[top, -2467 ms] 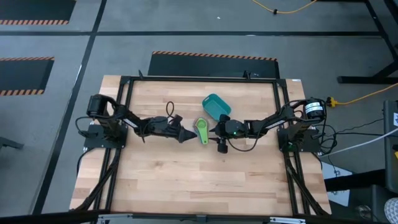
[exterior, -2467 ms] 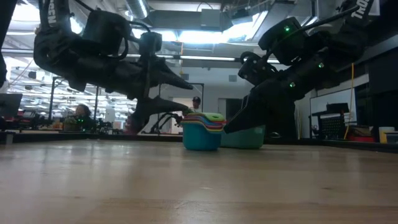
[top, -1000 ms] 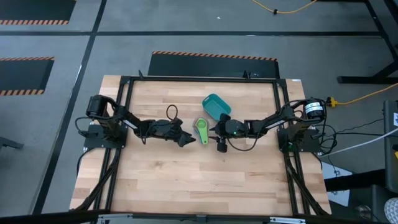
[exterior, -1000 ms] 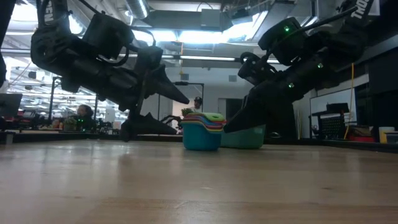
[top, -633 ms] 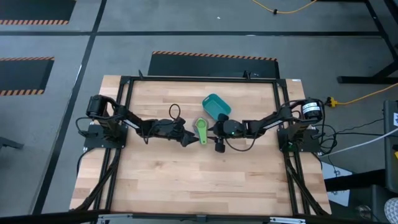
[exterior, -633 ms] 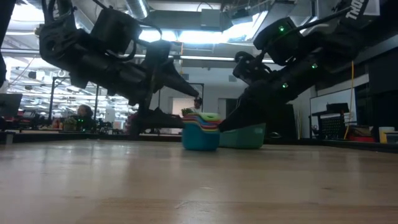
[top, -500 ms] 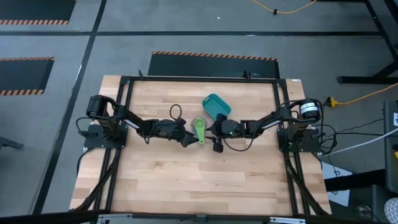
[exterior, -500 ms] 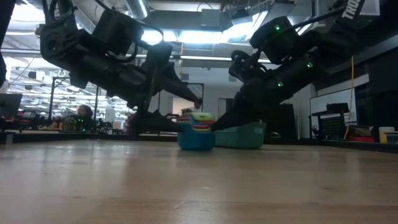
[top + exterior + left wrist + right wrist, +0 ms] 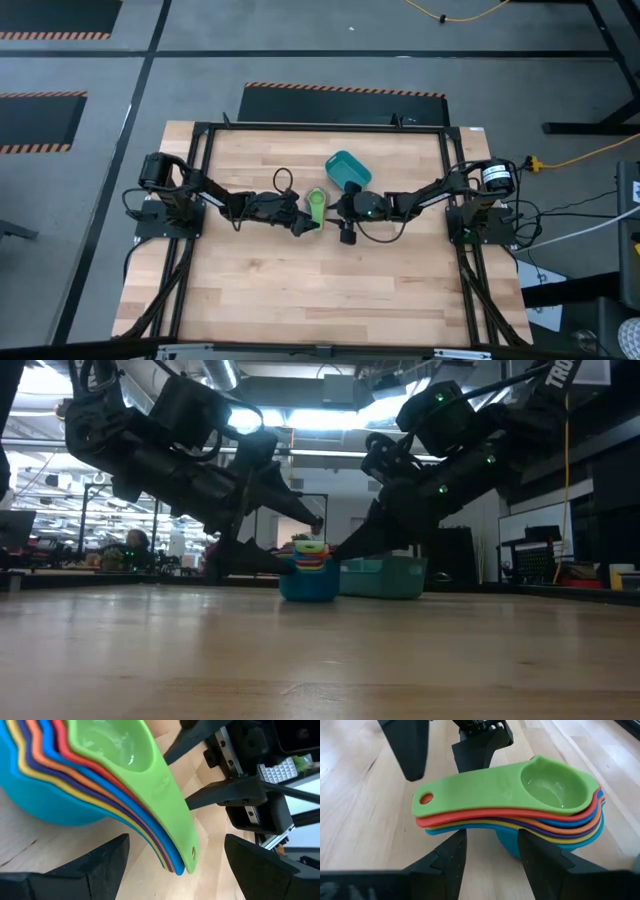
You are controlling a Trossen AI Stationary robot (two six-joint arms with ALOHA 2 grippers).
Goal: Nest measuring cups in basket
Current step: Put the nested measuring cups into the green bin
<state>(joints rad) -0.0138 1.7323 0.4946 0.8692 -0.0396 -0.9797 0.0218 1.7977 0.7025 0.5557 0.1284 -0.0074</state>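
Note:
The measuring cups (image 9: 315, 203) stand nested in one stack on the table, green on top and light blue at the bottom (image 9: 309, 575). Their handles (image 9: 172, 835) fan out toward my left gripper. The teal basket (image 9: 348, 170) sits just beyond the stack, toward the far right, with no cups in it (image 9: 385, 577). My left gripper (image 9: 176, 842) is open, with a finger on either side of the handle ends and touching nothing. My right gripper (image 9: 491, 834) is open at the stack's right side (image 9: 333, 205). My right gripper comes level from the table's right, with its open fingers (image 9: 447, 855) beside the handles, where they meet the bowls. Whether a finger touches the stack, I cannot tell. The stack stands upright on the table.
Both arms meet at the table's middle, close together with the stack between them. Black frame rails (image 9: 320, 128) run along the table's edges. Bare wood lies toward the near edge (image 9: 320, 290).
My right gripper has moved toward the table's left. The stack has slid left along the table ahead of it and turned, its handles swinging toward my left gripper. My left gripper has opened wider, so its fingers now flank the handle ends.

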